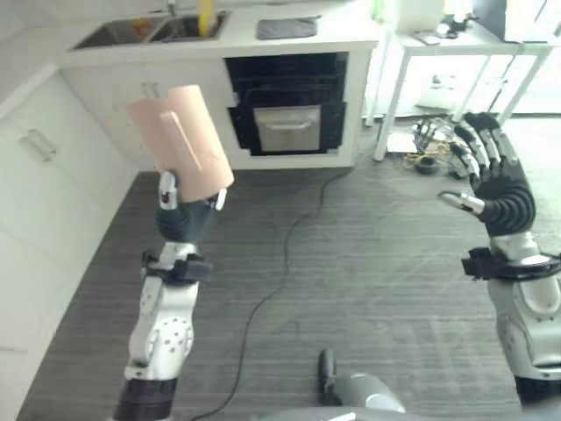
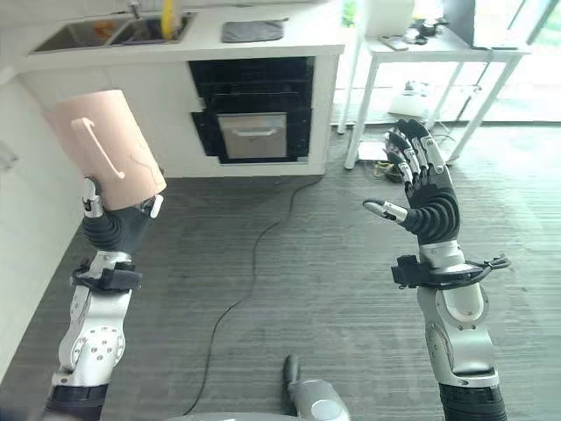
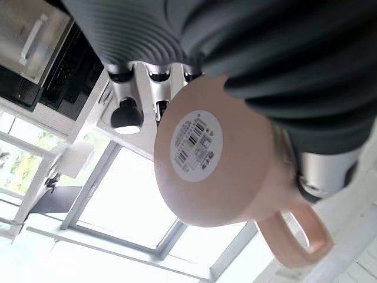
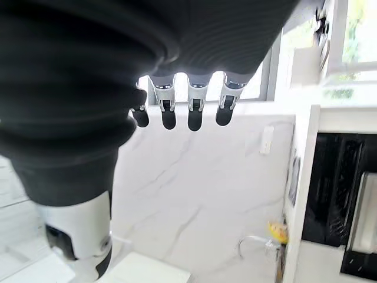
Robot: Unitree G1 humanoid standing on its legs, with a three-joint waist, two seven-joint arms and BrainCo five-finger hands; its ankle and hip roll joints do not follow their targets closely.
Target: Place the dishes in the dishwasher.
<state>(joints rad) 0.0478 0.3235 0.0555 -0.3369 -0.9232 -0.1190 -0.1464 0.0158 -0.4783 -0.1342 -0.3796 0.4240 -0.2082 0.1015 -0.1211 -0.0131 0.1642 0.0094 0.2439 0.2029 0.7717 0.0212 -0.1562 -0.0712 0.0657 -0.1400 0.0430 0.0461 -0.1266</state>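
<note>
Pink mug in left hand, well before dark dishwasher.

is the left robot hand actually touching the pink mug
Touching. The left wrist view shows the left robot hand wrapped round the pink mug, fingers against its side, with no gap between them.

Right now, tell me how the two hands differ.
The left hand has its fingers curled round a pink mug; the right hand holds nothing, fingers straight and spread. The left is raised toward the cabinets, the right toward the white table. Both are held up above the floor.
</note>
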